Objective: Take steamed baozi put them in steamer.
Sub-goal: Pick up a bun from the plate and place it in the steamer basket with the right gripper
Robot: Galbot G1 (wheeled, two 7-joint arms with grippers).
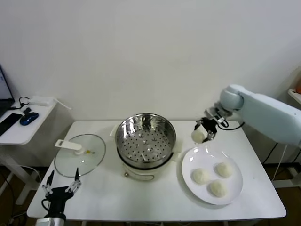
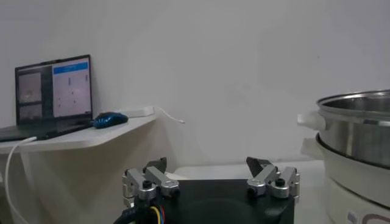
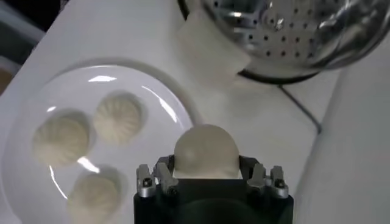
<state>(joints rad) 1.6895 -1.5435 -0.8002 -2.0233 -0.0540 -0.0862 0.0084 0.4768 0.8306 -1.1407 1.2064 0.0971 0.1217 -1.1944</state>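
We see the right gripper (image 1: 204, 136) clamped on one baozi (image 3: 206, 152) above the plate's (image 1: 188, 165) far edge; the steamer (image 1: 145, 134) lies leftward, its basket empty; the left gripper (image 1: 61, 181) idles wide at the table's near-left corner

R arm: pale grey-white jointed arm (image 1: 263, 110) reaching in from far right, wrist bent down. Black-and-silver right gripper (image 1: 203, 135), fingers clamped on small round off-white bun (image 3: 205, 152), held aloft. L arm: parked near left, black-and-silver left gripper (image 1: 61, 182) pointing level, fingers spread, empty.
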